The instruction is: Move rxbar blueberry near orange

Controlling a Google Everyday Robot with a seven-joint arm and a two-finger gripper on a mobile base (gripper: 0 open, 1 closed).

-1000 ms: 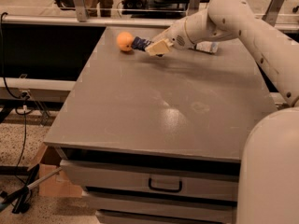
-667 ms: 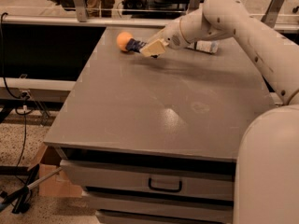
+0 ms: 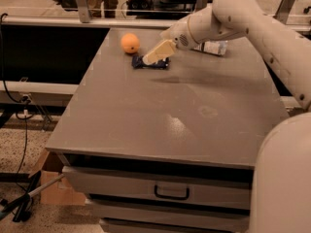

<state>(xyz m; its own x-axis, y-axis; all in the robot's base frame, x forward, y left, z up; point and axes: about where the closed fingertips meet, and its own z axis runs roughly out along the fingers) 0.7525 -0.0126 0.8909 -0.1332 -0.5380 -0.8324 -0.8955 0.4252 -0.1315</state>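
Extending from the 3 o'clock side of the grey table (image 3: 170, 110), the white arm sets the gripper (image 3: 156, 54) low over the far part of the tabletop. The gripper overlaps the top of the rxbar blueberry (image 3: 138, 62); whether it grips the bar or is released from it cannot be told. The bar lies flat on the table. The orange (image 3: 129, 43) sits at 10 o'clock from the bar, near it but apart. A clear water bottle (image 3: 212, 47) lies on its side at 3 o'clock from the gripper, partly behind the arm. Below the front edge, at 6 o'clock, is a drawer handle (image 3: 171, 194).
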